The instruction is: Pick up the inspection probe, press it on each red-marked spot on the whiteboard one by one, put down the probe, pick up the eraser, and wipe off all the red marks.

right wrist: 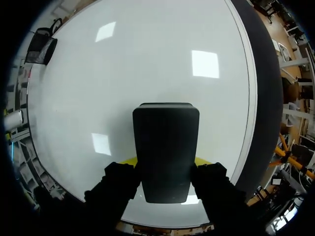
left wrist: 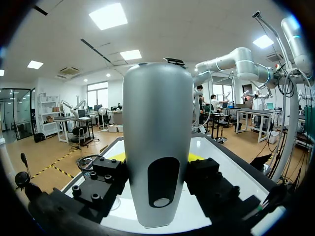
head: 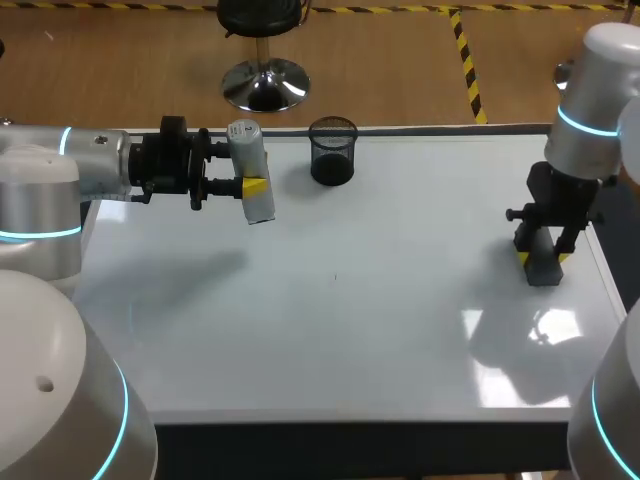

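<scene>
My left gripper (head: 252,187) is shut on the grey inspection probe (head: 248,170) and holds it above the whiteboard's (head: 380,320) far left part. In the left wrist view the probe (left wrist: 157,147) stands upright between the fingers of the left gripper (left wrist: 157,164). At the board's right edge, my right gripper (head: 541,258) is shut on the dark eraser (head: 543,270), which is down at the surface. In the right wrist view the eraser (right wrist: 166,147) sits in the right gripper (right wrist: 166,162), over the whiteboard (right wrist: 147,64). I see no red marks on the board.
A black mesh cup (head: 332,150) stands at the board's far edge, just right of the probe; it also shows far ahead of the eraser as the mesh cup (right wrist: 39,46). A tiny dark speck (head: 336,277) lies near the board's middle.
</scene>
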